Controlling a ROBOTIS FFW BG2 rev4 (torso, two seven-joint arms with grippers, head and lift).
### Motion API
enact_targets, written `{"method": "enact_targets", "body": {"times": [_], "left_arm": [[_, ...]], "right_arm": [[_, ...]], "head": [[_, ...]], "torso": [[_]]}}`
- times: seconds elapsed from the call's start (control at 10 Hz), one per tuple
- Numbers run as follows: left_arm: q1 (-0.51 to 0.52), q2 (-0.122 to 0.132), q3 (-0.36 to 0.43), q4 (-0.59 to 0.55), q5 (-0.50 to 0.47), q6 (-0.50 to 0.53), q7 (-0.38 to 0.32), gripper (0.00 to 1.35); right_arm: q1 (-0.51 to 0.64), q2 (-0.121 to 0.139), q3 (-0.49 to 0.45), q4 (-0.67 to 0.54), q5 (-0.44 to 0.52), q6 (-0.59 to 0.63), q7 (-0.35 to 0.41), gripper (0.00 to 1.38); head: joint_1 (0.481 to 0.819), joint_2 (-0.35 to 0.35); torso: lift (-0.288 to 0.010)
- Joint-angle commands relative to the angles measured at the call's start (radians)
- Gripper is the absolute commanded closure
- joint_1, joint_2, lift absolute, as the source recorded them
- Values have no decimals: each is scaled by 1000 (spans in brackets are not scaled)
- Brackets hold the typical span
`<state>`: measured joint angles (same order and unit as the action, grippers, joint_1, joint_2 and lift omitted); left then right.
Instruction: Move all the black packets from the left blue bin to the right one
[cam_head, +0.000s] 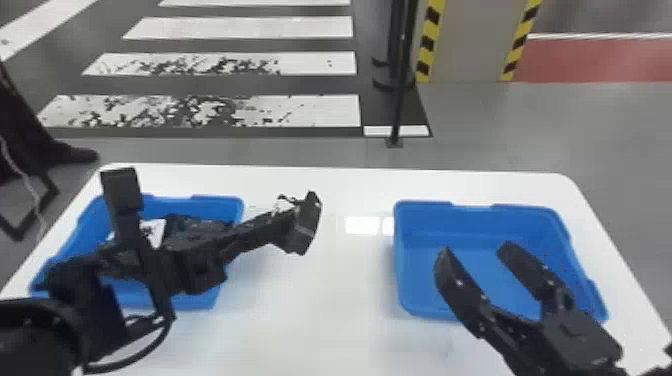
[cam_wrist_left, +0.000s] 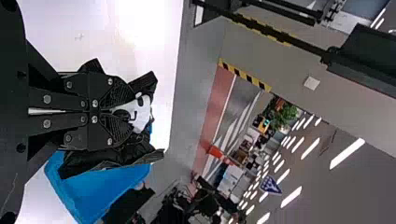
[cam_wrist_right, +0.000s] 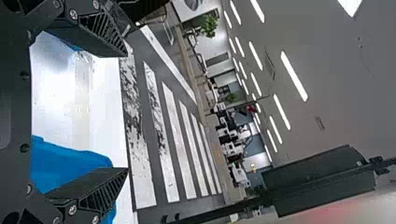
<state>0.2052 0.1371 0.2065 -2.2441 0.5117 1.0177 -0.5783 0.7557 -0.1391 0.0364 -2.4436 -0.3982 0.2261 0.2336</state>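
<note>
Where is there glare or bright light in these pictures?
Head view: bright rectangular reflections on the white table beside the right blue bin; left wrist view: a glare patch on the table; right wrist view: glowing ceiling lights.

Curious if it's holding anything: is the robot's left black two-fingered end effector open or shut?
Shut: the left wrist view shows the left end effector pinching a crumpled black and white packet between its fingers.

Light is mirrored by the smooth, glossy white table (cam_head: 345, 285). On it, the left bin (cam_head: 217, 202) and right bin (cam_head: 465, 222) are formed in smooth plastic. Above it, a black packet (cam_wrist_left: 100, 159) is creased; beyond it, painted stripes (cam_head: 320, 111) are worn patchy.
</note>
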Motion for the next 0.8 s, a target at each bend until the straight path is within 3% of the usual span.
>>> {"method": "enact_targets", "body": {"times": [0.0, 0.3, 0.7], "left_arm": [[-2, -1, -49, 2, 31, -19, 0, 1205], [-6, -1, -133, 2, 75, -36, 2, 1205], [-29, 2, -199, 24, 75, -51, 8, 1205]], "right_arm": [[-27, -7, 19, 13, 1, 32, 10, 157], [-83, -17, 53, 32, 5, 113, 52, 156], [-130, -34, 97, 45, 19, 122, 76, 156]], "head": [[695, 15], [695, -16], [695, -36]], "torso": [[-144], [-144], [-144]]}}
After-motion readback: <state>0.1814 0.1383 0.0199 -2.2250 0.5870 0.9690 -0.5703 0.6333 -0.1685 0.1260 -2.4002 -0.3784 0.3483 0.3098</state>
